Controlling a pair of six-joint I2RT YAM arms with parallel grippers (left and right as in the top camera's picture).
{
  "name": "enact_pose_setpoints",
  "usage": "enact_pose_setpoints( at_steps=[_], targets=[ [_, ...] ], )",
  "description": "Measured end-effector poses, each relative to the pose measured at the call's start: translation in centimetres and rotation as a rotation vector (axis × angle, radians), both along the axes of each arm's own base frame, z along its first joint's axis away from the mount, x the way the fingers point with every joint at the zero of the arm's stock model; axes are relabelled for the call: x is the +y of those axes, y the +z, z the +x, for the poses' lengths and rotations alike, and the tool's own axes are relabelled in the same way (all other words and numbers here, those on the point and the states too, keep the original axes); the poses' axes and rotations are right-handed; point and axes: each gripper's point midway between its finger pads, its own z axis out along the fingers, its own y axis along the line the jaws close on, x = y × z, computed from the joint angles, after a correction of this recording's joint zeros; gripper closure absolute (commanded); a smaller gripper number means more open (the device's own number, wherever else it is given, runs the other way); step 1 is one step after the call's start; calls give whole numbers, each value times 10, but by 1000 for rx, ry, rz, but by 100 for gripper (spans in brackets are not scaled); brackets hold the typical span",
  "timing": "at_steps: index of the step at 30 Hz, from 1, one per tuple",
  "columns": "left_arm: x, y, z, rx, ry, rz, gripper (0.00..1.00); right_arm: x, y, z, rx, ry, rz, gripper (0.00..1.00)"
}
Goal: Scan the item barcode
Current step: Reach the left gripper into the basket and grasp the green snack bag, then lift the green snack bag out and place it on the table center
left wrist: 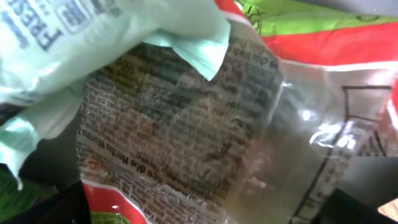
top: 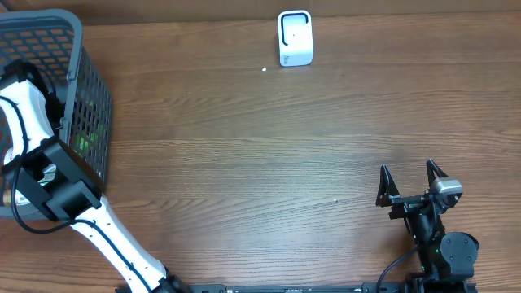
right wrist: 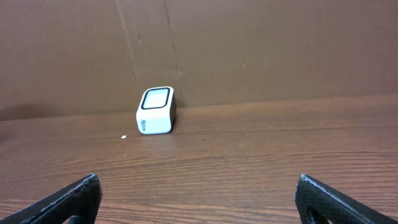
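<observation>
Overhead gives me the whole table (top: 244, 163): a grey mesh basket (top: 88, 89) sits at the far left corner, and my left arm (top: 28, 114) reaches down into it, so the left gripper (left wrist: 205, 211) is hidden from above. A bit of green shows through the mesh on the basket's right side.

From the left wrist I see almost nothing but packaging, very close. A clear packet (left wrist: 205, 124) with a red edge and dense small print fills the middle, a pale green packet (left wrist: 124, 31) lies partly over its upper left, and more red and green wrapping sits behind at the top. The two dark fingers (left wrist: 43, 208) poke in only at the bottom corners, wide apart, with the clear packet straight ahead between them. I see no grip on anything, though I cannot tell whether they touch it. No barcode is readable from here.

The scanner (top: 295, 37) stands at the far edge, middle of the table, well apart from the basket, with a white speck (top: 264, 69) just beside it.

My right gripper (top: 407, 169) is at the near right, spread fully and empty, facing the scanner across bare wood.
</observation>
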Motion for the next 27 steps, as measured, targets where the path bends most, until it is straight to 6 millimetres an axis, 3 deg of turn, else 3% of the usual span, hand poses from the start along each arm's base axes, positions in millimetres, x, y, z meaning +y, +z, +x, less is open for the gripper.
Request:
enact_pose_setpoints(
  at_steps=[2,3,4,5,17,22,27],
  targets=[
    [0,-2,-1,9,-6,-1,61,0,0,0,0,0,0,0],
    [-1,-2,-2,12,-6,-4,83,0,0,0,0,1,0,0],
    [-1,-2,-3,17,-7,-6,93,0,0,0,0,0,0,0],
    [-1,-2,-3,17,-5,-6,96,0,0,0,0,0,0,0],
    [-2,18,-3,48,-7,-29,96,0,0,0,0,1,0,0],
    [4,77,9,-49,-6,31,96,0,0,0,0,0,0,0],
    [6,168,13,-239,3,156,96,0,0,0,0,0,0,0]
  ],
)
